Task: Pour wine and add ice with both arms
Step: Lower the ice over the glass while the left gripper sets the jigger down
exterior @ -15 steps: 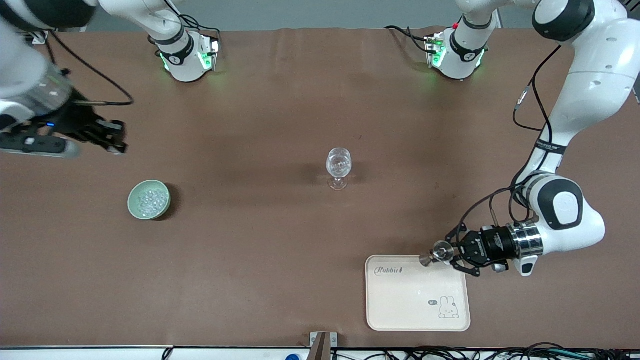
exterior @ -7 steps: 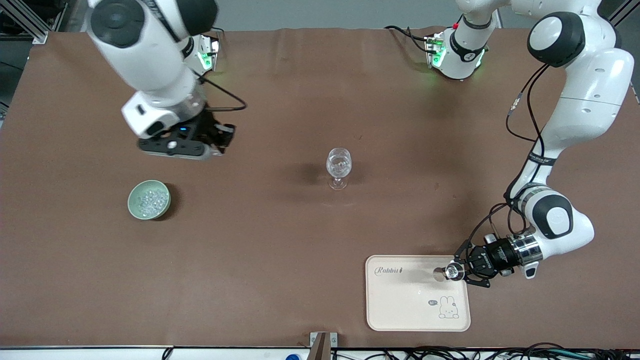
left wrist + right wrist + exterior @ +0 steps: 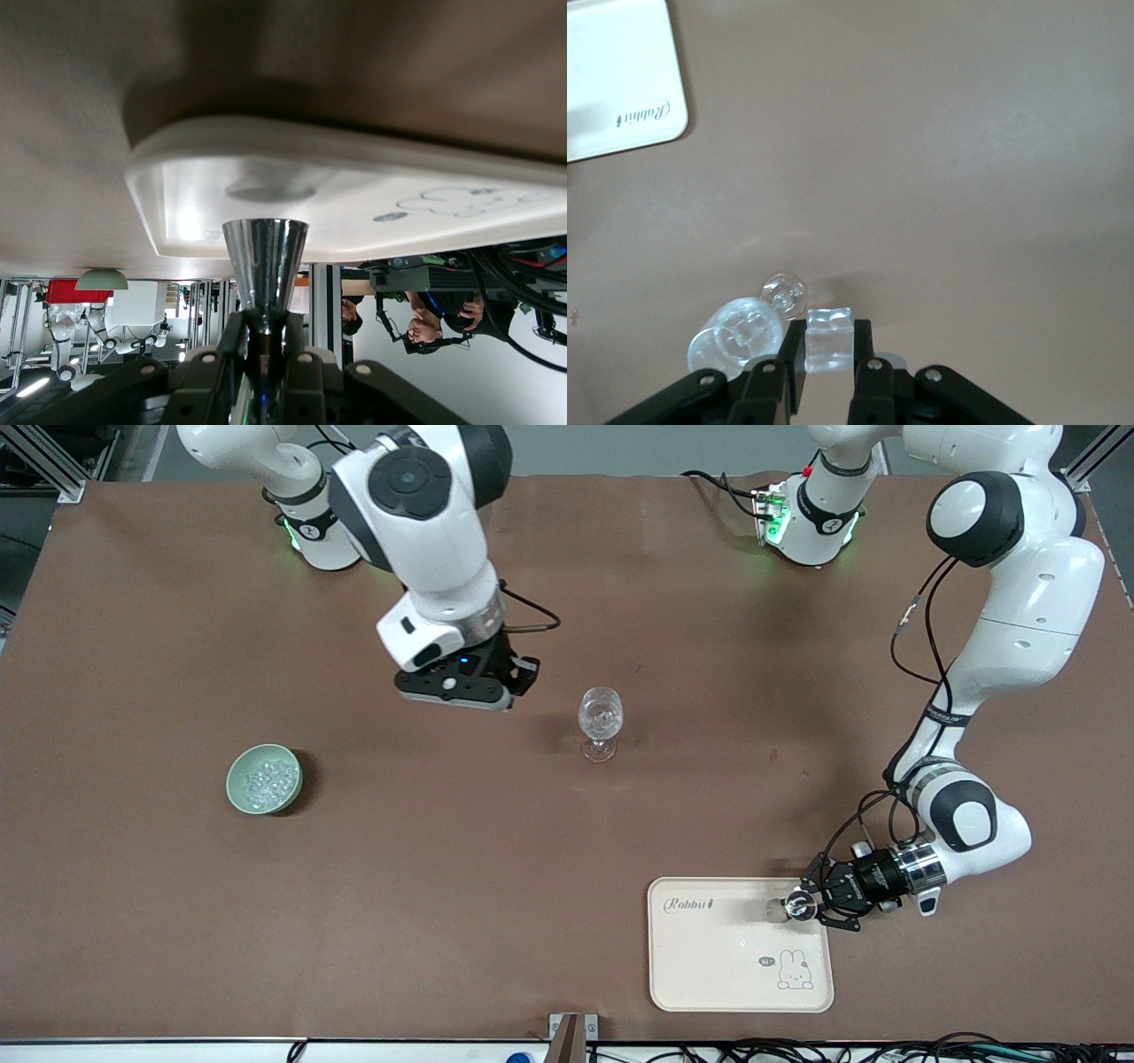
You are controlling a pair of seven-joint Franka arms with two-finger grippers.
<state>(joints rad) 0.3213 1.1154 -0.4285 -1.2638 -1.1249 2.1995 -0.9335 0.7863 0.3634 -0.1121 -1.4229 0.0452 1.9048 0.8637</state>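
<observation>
the tray (image 3: 709,974), cream with a rabbit drawing, lay nearest the front camera, toward the left arm's end of the table. over its edge hung the left gripper (image 3: 802,906), clamped tight on a small shiny metal cup (image 3: 265,261) shaped like a cone, its wide mouth pointing at the tray. farther from the camera, toward the right arm's end, sat the green bowl (image 3: 235,793) with the ice (image 3: 266,779) heaped inside it. farther still, near the middle of the table, stood the stemmed glass (image 3: 600,723), upright. just beside the glass and up in the air was the right gripper (image 3: 829,350), its fingers (image 3: 863,347) pinched narrowly around a single clear ice cube (image 3: 829,338); its wrist view showed the glass just below.
</observation>
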